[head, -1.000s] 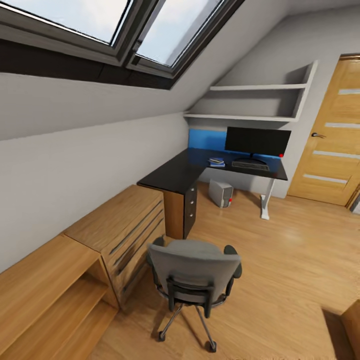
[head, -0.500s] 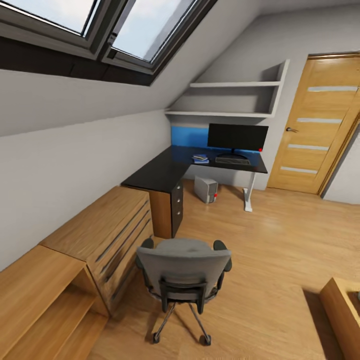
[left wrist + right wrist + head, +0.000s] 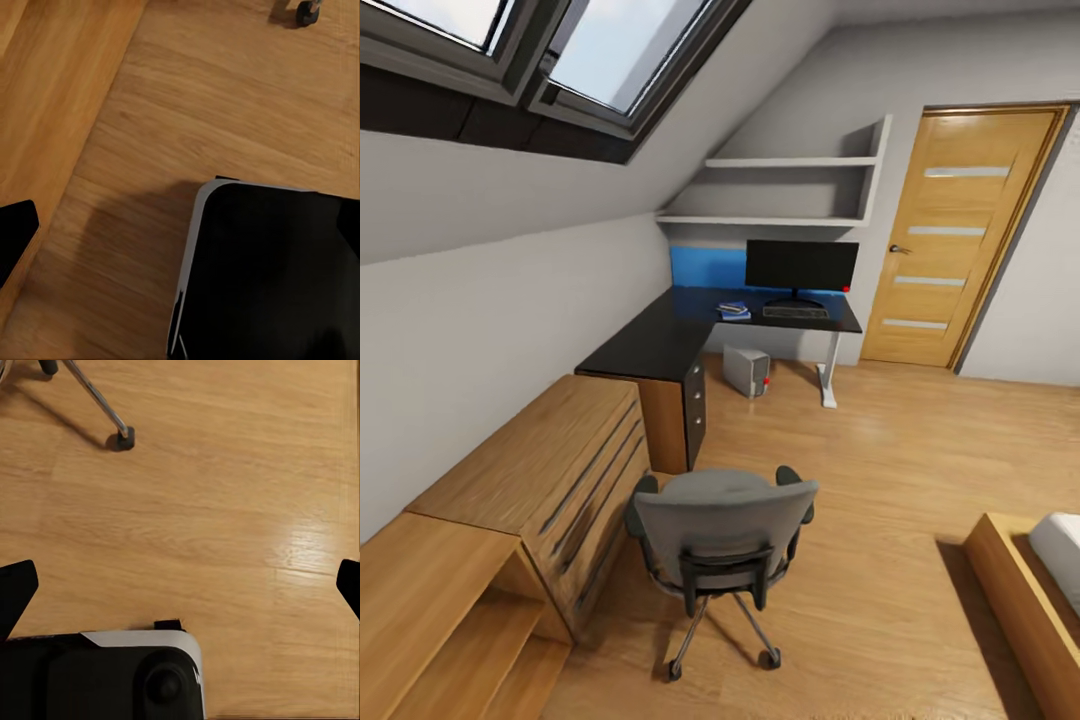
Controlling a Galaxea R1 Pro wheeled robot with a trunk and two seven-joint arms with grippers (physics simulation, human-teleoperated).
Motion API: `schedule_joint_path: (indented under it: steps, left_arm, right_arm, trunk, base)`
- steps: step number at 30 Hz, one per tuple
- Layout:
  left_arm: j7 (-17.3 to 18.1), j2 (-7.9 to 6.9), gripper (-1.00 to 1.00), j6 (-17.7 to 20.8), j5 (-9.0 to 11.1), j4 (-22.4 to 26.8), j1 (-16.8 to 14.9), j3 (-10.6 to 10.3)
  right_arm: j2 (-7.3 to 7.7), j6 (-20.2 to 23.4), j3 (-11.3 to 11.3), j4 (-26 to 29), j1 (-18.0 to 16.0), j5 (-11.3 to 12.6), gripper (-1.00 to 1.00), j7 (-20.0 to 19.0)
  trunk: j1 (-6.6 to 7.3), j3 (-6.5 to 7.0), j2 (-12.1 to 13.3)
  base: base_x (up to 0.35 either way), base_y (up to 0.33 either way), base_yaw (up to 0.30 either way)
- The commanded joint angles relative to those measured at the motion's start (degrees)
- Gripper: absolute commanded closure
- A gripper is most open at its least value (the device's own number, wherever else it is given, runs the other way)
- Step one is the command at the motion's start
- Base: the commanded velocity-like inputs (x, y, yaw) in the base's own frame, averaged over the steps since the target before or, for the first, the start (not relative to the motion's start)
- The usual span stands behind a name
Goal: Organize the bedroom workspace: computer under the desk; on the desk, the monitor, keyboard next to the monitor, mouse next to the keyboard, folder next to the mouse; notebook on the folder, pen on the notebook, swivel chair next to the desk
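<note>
Head view. The swivel chair (image 3: 720,540) stands on the wood floor (image 3: 920,470) at 6 o'clock, back toward the camera; its seat is hidden, so the folder cannot be confirmed there. The bench (image 3: 690,335), black and L-shaped, runs toward 12 o'clock. On it: the monitor (image 3: 801,266), the keyboard (image 3: 795,312) just in front of it, and a small blue-and-dark stack (image 3: 734,310) beside the keyboard, too small to identify. Mouse and pen not discernible. The computer (image 3: 746,370) sits on the floor under the bench. A wood drawer chest (image 3: 545,470) lies at 8 o'clock, a door (image 3: 955,235) at 2 o'clock, a bed corner (image 3: 1040,590) at 4 o'clock.

Left wrist view. Bare floor, a dark robot body panel (image 3: 277,277), one chair castor (image 3: 307,11). Two dark finger tips show at opposite edges; gripper wide open; nothing seen held.

Right wrist view. The right gripper (image 3: 180,581) has finger tips at opposite edges: wide open, empty. A chair spoke (image 3: 101,401) lies beyond.

Judgement: approach stage. Advise driving round the chair to view its seat before any reach, keeping clear of chest and castors
</note>
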State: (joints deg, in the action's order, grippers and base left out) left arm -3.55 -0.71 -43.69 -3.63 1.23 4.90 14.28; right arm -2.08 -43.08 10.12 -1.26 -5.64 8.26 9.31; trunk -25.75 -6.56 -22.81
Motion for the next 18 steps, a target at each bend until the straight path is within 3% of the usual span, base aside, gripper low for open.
schedule_joint_path:
  steps: [1, 18]
  left_arm:
    - [-0.4, 0.02, -1.0, -0.1, -0.4, 0.1, 0.0, 0.0]
    - [-0.3, 0.05, -1.0, -0.1, -0.4, 0.1, 0.0, 0.0]
  right_arm:
    - [-0.03, -0.2, 0.5, -0.1, -0.1, 0.5, -1.0, 0.1]
    - [-0.03, -0.2, 0.5, -0.1, -0.1, 0.5, -1.0, 0.1]
  trunk:
    - [-0.03, -0.17, -0.1]
    - [-0.03, -1.25, -0.1]
  base:
    - [-0.007, 0.074, -0.234]
    - [-0.002, 0.14, -0.227]
